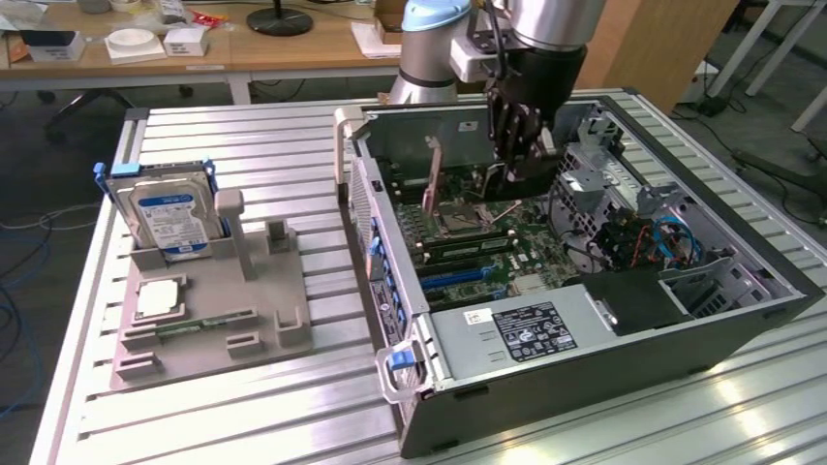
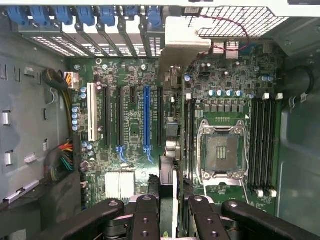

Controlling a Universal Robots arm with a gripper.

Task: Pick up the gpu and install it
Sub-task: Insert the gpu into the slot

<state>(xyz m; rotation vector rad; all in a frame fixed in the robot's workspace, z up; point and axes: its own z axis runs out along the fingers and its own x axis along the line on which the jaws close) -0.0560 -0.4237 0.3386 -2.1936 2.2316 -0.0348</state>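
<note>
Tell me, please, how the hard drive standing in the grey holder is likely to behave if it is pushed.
The hard drive stands on edge, rising well above its slot in the grey holder, so a push near the top might tip it. Its metal case looks rigid and probably heavy for its size.
</note>
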